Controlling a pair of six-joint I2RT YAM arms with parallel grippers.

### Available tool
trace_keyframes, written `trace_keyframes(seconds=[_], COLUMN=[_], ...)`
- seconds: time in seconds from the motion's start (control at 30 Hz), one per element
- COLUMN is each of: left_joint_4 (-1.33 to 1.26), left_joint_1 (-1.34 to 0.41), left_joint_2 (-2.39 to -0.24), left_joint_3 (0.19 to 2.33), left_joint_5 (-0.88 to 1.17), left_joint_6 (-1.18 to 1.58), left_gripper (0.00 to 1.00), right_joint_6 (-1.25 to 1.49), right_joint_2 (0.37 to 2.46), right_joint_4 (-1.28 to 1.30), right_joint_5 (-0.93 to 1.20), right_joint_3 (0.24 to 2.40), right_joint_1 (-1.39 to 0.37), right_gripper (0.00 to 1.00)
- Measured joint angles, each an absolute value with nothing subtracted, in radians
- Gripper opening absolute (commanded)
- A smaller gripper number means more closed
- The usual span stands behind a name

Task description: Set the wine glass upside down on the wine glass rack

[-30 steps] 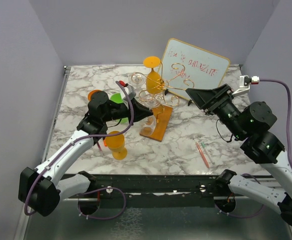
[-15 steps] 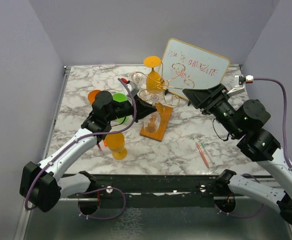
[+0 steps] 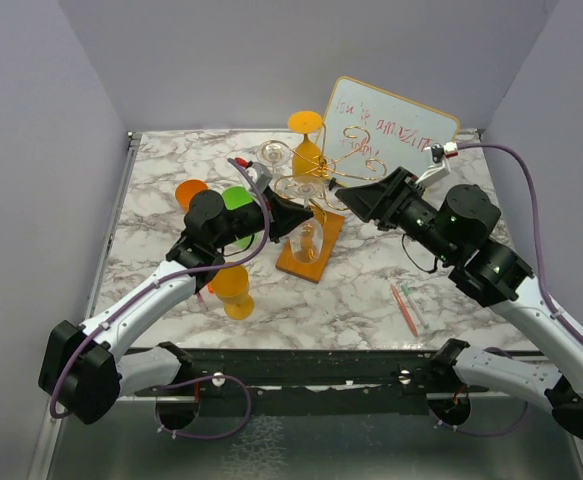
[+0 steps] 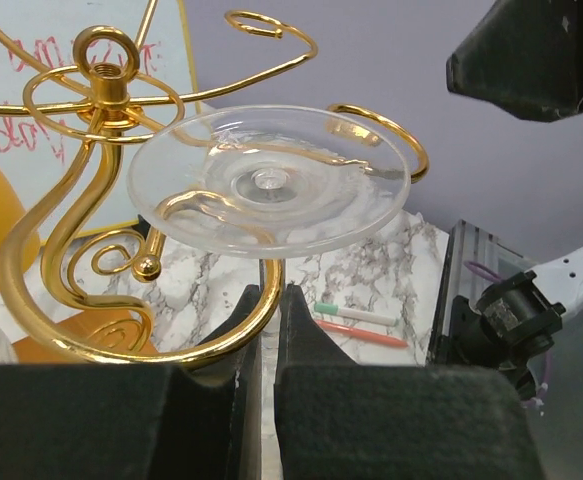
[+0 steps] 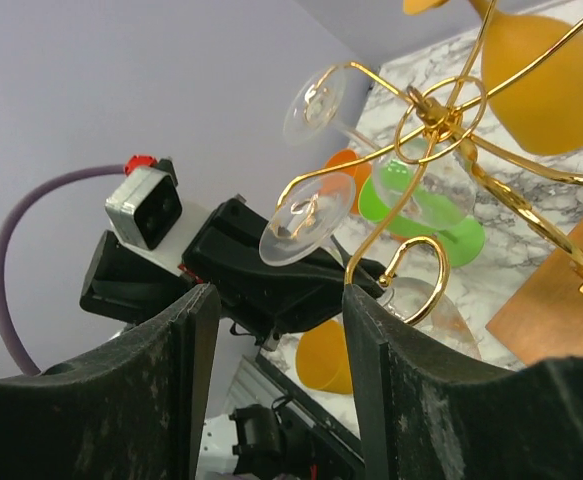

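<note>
**Task item.** The wine glass (image 4: pixel 269 183) is clear and inverted, foot uppermost. It sits at a curled arm of the wine glass rack (image 3: pixel 323 184), on the near-left side of the central post. In the left wrist view the gold wire of that arm shows through the foot from beneath. Whether foot and wire are touching cannot be determined. In the top view the bowl hangs mouth down above the rack's wooden base (image 3: pixel 301 268).

**Left fingers** (image 4: pixel 249 335). These are drawn almost together, leaving only a narrow slot. The stem of the wine glass is gripped in that slot just below the foot. The arm reaches in from the left of the rack.

**Right fingers** (image 3: pixel 359 198). These are spread wide with nothing between them. They point at the rack from the right, just beside its right-hand scroll arms. Contact with the wire cannot be confirmed.

**Other items.**
- A hung orange glass (image 3: pixel 306 152) is inverted on the far side of the rack.
- A second clear glass (image 3: pixel 274 156) hangs on the far-left arm.
- A whiteboard (image 3: pixel 396 130) with red writing leans at the far right, behind the rack.
- A standing orange glass (image 3: pixel 233 287) is on the bench (image 3: pixel 371 280) at the near left, under the left arm.
- A green glass (image 3: pixel 237 196) stands further back, partly hidden by that arm.
- Two pens (image 3: pixel 405 305) lie at the near right, well apart from the rack.
</note>
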State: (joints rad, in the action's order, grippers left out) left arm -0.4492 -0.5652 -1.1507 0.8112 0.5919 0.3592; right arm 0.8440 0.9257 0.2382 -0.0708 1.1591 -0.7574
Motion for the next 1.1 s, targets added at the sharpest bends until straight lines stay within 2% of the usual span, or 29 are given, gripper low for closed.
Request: trace_keyframes(seconds=[0.3,0.7,1.1], left_joint_4=[-0.484,-0.533,-0.532], left_joint_1=[-0.565,-0.565,-0.565], left_joint_2=[-1.146,-1.134,-1.134], left_joint_3=[0.779,0.744,0.744], left_joint_5=[0.512,0.424,0.358], left_joint_6=[0.387,0.404,0.408], left_gripper=[0.0,0.0,0.0], right_joint_6=[0.818,0.823,0.846], right_joint_2=[0.991,0.989,1.05], right_joint_4=[0.299,0.349,0.312], right_joint_5=[-0.002,-0.046,-0.165], right_joint_3=[1.161,1.161,1.138], right_joint_1=[-0.757,-0.757,-0.757], right_gripper=[0.47,0.52,0.45])
